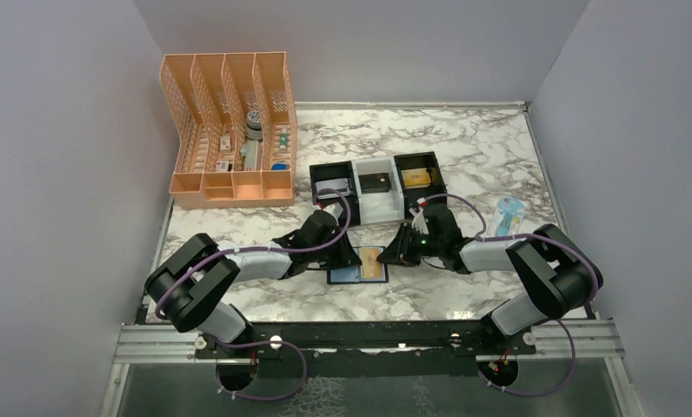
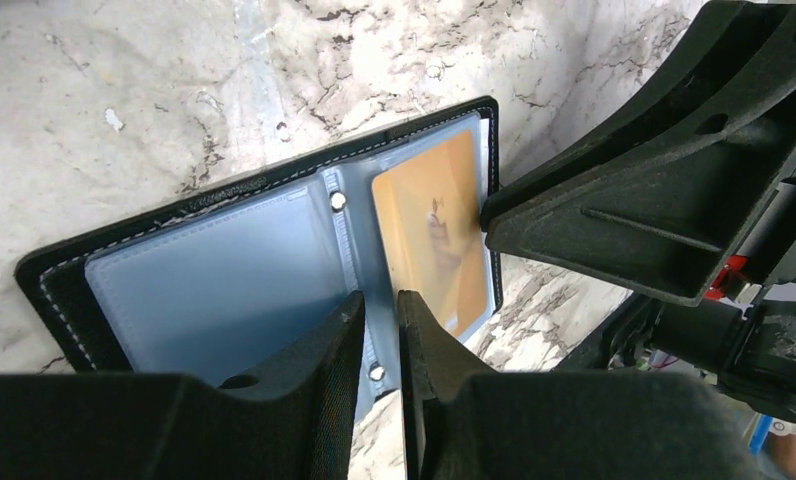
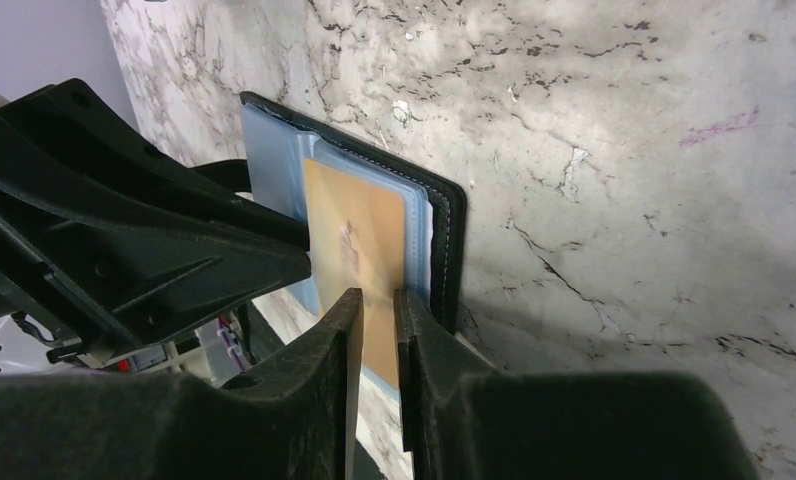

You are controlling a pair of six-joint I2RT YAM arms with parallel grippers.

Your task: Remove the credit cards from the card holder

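The card holder lies open and flat on the marble between the two arms, blue-grey lining up. An orange credit card sits in its right-hand sleeve. My left gripper hangs over the spine, jaws a narrow gap apart with the lining showing between them. My right gripper is at the card's outer edge, jaws also a narrow gap apart, and the card's face shows through the gap. One right fingertip touches the card's edge. No dark grey card shows in the holder.
Behind the wallet stand three square trays: black, white with a dark object in it, and black with an orange item. A peach desk organizer stands at the back left. A blue-and-white packet lies at the right.
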